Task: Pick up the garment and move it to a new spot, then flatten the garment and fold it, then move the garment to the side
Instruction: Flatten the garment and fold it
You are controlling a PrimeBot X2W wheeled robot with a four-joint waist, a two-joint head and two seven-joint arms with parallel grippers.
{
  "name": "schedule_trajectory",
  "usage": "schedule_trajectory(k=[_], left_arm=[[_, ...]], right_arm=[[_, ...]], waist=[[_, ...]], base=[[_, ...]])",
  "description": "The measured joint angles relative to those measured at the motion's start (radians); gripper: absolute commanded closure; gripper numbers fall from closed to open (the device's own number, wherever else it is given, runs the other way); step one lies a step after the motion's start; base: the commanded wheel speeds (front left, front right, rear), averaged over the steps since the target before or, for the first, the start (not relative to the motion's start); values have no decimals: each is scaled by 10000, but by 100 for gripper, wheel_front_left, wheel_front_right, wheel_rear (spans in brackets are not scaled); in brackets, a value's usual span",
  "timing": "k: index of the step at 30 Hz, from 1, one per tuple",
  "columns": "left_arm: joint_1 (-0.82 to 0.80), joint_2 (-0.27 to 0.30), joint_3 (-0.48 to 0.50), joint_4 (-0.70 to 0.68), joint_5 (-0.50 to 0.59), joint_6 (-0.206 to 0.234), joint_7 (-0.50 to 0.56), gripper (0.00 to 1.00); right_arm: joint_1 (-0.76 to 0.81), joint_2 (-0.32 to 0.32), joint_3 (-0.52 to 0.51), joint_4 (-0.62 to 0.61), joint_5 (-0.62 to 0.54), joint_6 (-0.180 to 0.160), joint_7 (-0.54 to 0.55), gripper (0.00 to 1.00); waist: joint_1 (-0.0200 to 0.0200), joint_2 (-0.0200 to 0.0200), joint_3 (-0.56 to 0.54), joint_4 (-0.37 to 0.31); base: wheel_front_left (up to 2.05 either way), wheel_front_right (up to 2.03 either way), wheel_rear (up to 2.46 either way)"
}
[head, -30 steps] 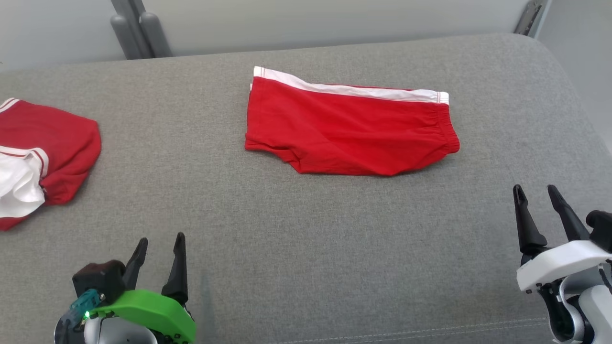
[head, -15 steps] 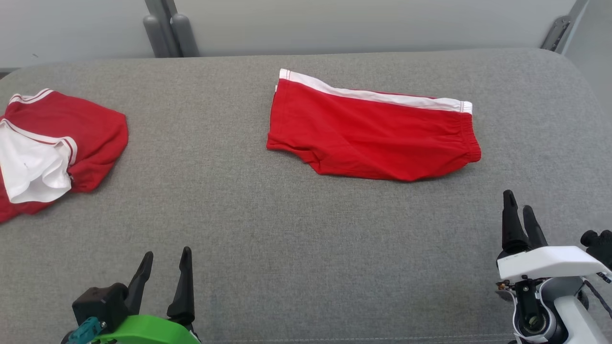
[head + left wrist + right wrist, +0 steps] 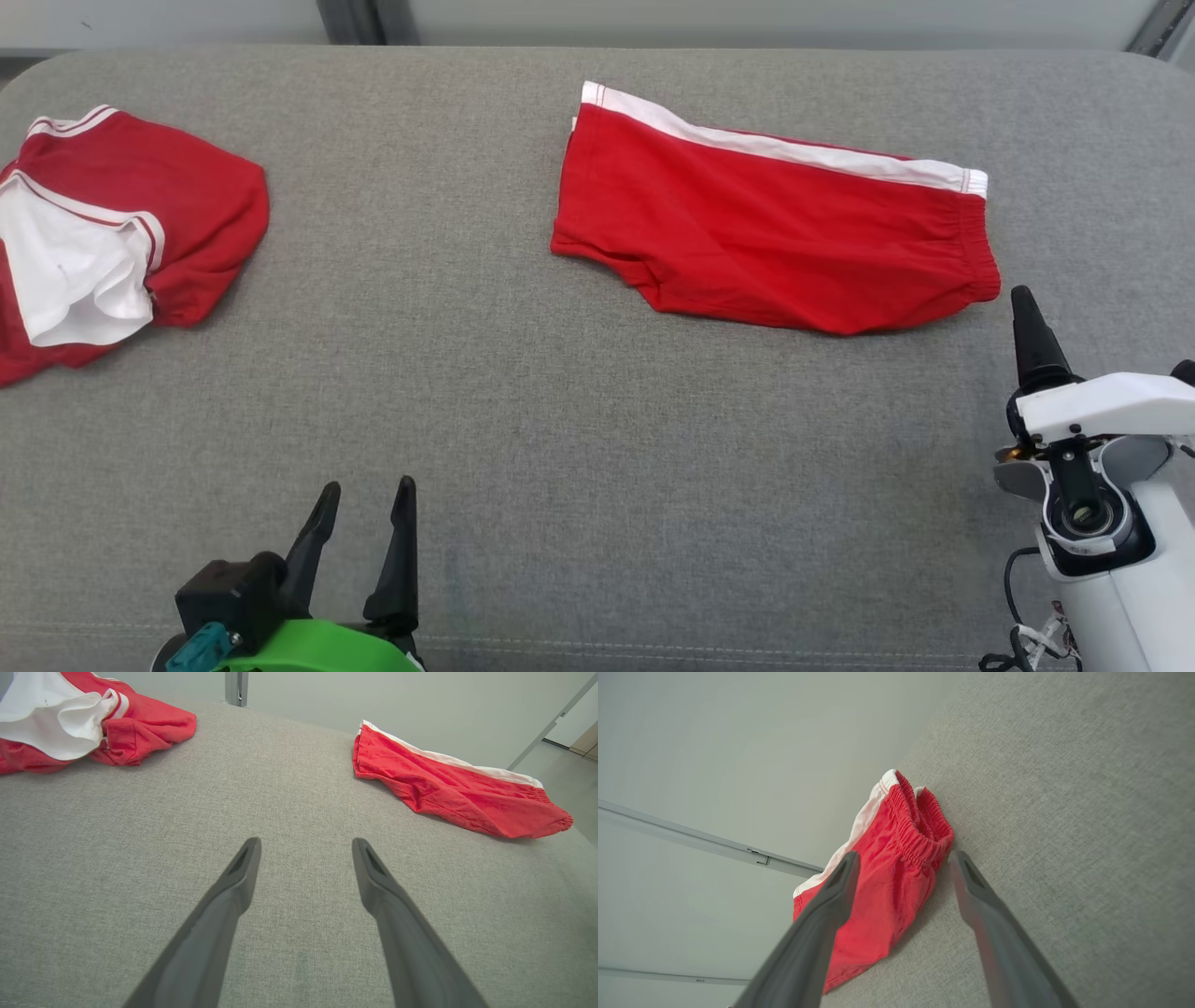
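Observation:
A flat red garment (image 3: 766,233) with a white side stripe lies on the grey padded surface (image 3: 579,439) at the back right; it also shows in the left wrist view (image 3: 448,793). My right gripper (image 3: 1023,301) is turned on its side just beside the garment's elastic waistband end, open and holding nothing. In the right wrist view the gripper (image 3: 904,855) has its fingers either side of the waistband (image 3: 920,830), slightly short of it. My left gripper (image 3: 367,485) hovers open over bare surface at the front left, its fingers (image 3: 243,868) well short of the garment.
A second red garment (image 3: 140,224) with white lining lies crumpled at the far left, also in the left wrist view (image 3: 93,723). The surface's rounded back corners and a pale wall with metal rails (image 3: 714,844) lie beyond.
The head camera has shifted, so the whole picture moved. My right gripper has rolled onto its side and advanced to the garment's waistband end. The left gripper stays open and low.

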Motion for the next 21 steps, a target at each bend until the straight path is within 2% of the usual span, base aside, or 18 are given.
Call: schedule_trajectory(k=[9, 21], left_arm=[[23, -109, -109, -176, 2, 15, 12, 0], [35, -144, -173, -439, 50, 61, 86, 0]], right_arm=[[-535, 278, -516, 938, 802, -8, 614, 0], [-1615, 339, -734, 1756, 817, -10, 790, 0]], waist=[[0, 0, 228, 393], [0, 0, 652, 601]], base=[[0, 0, 0], [0, 0, 0]])
